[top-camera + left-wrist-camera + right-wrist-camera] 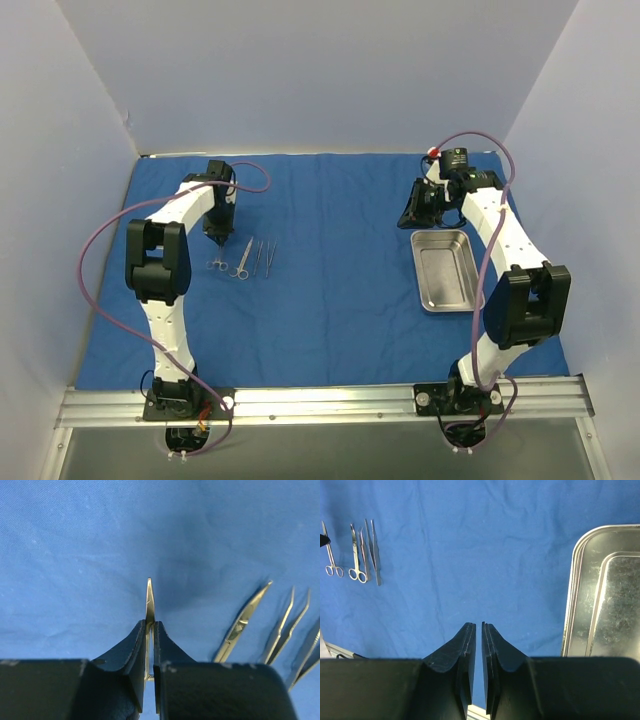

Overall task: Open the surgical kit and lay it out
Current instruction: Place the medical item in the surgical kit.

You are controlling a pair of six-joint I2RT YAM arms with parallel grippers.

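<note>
The royal-blue cloth (340,300) lies spread flat over the table. The steel tray (445,270) sits on it at the right and also shows in the right wrist view (605,590). Several thin silver instruments lie in a row at the left: small scissors (218,262), larger scissors (240,262) and tweezers (264,256). My left gripper (216,238) points down at the far end of the small scissors and is shut on its blades (149,597). My right gripper (410,215) hangs just beyond the tray's far left corner, its jaws shut to a sliver (478,625) and empty.
White walls enclose the table at the back and both sides. The metal base rail (320,400) runs along the near edge. In the left wrist view the other scissors (242,622) and tweezers (282,630) lie just right of my fingers.
</note>
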